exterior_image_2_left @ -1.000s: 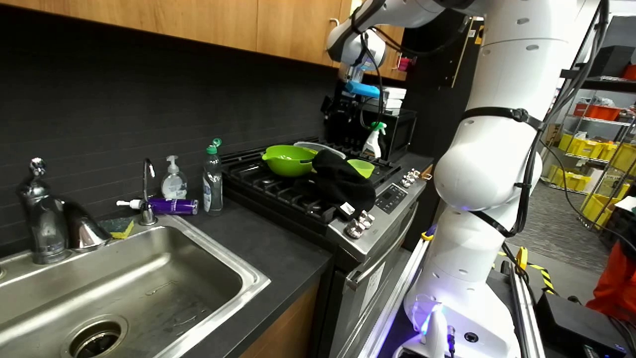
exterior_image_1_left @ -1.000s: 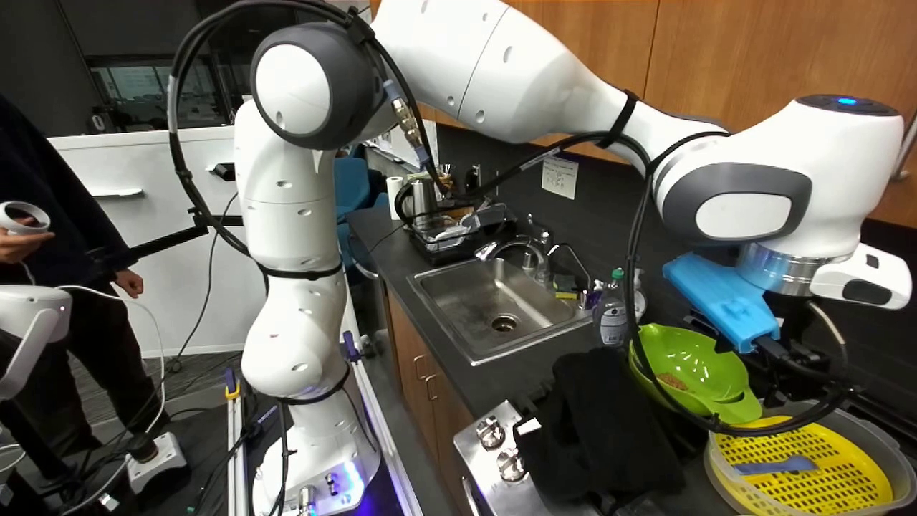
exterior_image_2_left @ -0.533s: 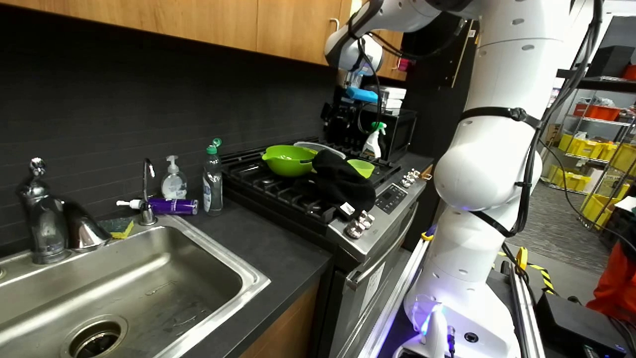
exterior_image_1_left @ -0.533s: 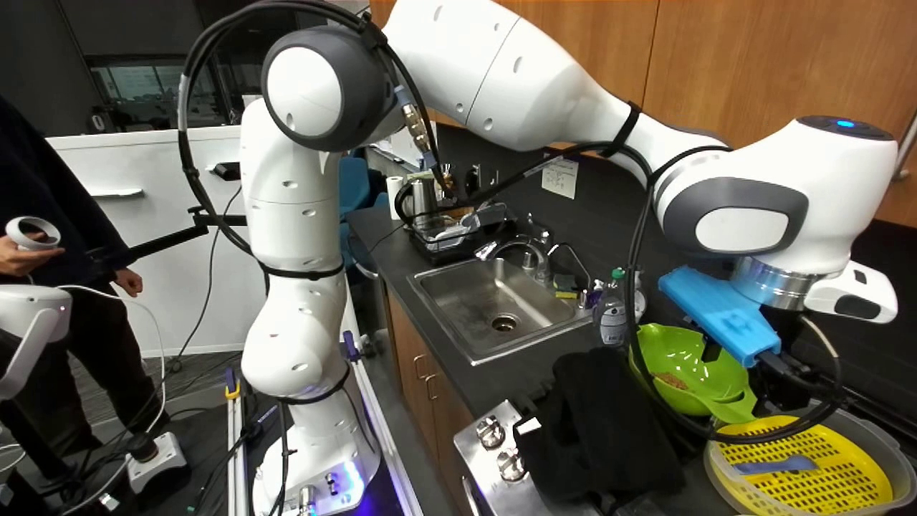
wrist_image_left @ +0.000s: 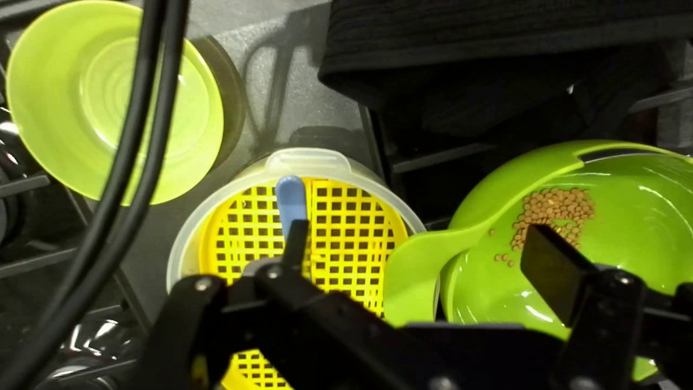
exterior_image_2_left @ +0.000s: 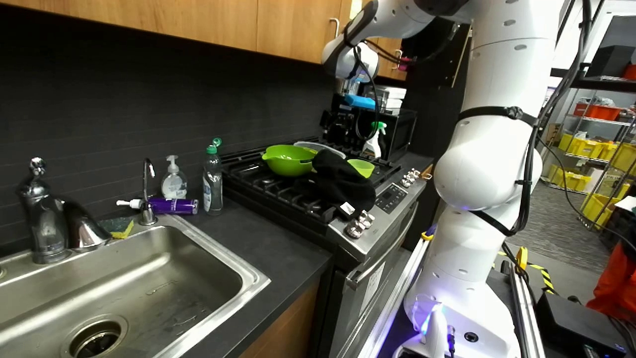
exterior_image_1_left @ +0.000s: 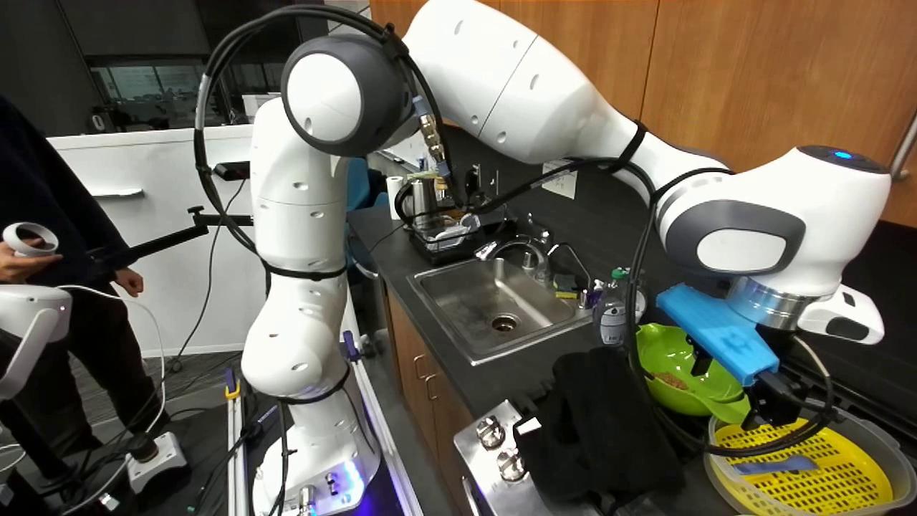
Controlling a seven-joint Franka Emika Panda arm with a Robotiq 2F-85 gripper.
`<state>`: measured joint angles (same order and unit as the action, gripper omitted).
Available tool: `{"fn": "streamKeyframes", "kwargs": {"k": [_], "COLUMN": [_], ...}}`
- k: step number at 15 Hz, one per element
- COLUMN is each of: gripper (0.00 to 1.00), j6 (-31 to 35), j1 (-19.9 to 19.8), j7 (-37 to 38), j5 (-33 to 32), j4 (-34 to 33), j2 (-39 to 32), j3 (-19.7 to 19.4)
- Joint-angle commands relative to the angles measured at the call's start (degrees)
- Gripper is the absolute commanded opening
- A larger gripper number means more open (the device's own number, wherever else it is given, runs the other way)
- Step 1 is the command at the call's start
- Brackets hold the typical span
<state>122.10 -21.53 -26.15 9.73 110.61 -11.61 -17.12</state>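
My gripper (wrist_image_left: 416,230) is open and empty, its black fingers wide apart, pointing down above the stove. It also shows in an exterior view (exterior_image_1_left: 725,393). A bright green bowl (wrist_image_left: 622,216) with a spout-like handle lies below; the handle shows between the fingers and one finger overlaps the bowl's inside. Small brown pellets (wrist_image_left: 557,206) lie in it. The other finger is above a yellow strainer (wrist_image_left: 352,233) set in a clear tub (wrist_image_left: 189,233). A blue utensil (wrist_image_left: 291,200) lies on the strainer, its lower part hidden by that finger. The gripper appears to touch nothing.
A light green bowl (wrist_image_left: 59,81) and a black cloth (wrist_image_left: 460,59) lie on the stove (exterior_image_2_left: 268,181). Black cables (wrist_image_left: 146,108) hang beside the gripper. A spray bottle (exterior_image_2_left: 372,141), dish soap (exterior_image_2_left: 212,181) and a sink (exterior_image_2_left: 149,278) are nearby. Wooden cabinets (exterior_image_1_left: 752,86) are overhead.
The arm has come down and its wrist has shifted slightly left in both exterior views, so the fingers now show against the green bowl. The bowls, strainer and cloth have not moved.
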Motion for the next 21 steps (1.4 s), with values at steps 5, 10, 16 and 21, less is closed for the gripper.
{"fn": "streamKeyframes", "kwargs": {"k": [5,10,16,21], "gripper": [1.00,1.00,1.00,1.00], "j6": [-0.85,-1.08,-2.09,-4.04], "j1": [-2.58,-3.66,-4.22,-5.46], "j7": [-2.49,-3.22,-3.90,-3.63], "j5": [0.72,0.68,0.58,0.60], "j4": [-3.15,-5.16,-8.39,-13.52], "j2": [-3.00,-4.87,-8.35,-12.51], "j3": [0.54,1.09,2.37,3.44]}}
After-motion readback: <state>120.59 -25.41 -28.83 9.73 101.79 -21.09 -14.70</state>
